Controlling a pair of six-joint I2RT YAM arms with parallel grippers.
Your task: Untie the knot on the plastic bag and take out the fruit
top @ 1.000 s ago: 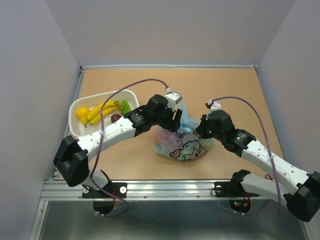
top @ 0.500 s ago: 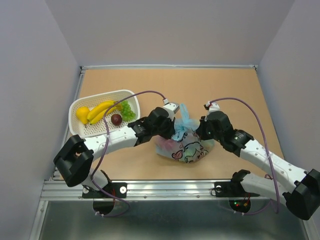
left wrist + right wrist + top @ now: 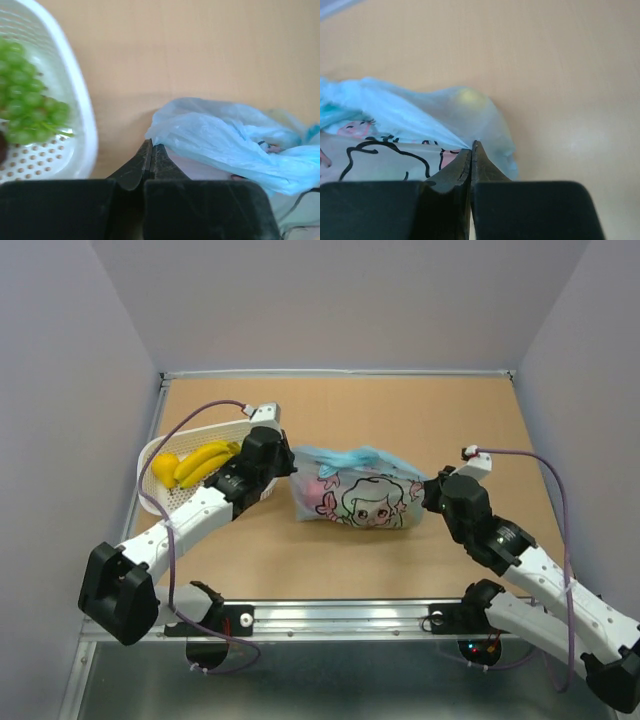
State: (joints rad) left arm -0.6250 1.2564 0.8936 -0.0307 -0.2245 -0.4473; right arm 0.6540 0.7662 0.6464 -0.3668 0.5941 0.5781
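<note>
Your left gripper (image 3: 151, 149) and right gripper (image 3: 471, 146) are clenched on opposite ends of the thin translucent light-blue plastic bag (image 3: 355, 498), stretched taut between them, beside the white slotted basket (image 3: 86, 120). Pull wider and the film may tear or slip from 1 pinch.

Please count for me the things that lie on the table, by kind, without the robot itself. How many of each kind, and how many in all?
plastic bag: 1
white basket: 1
lemon: 1
banana bunch: 1
grape bunch: 1
dark red round fruit: 1
Total: 6
What is inside the bag is too veiled to count.
</note>
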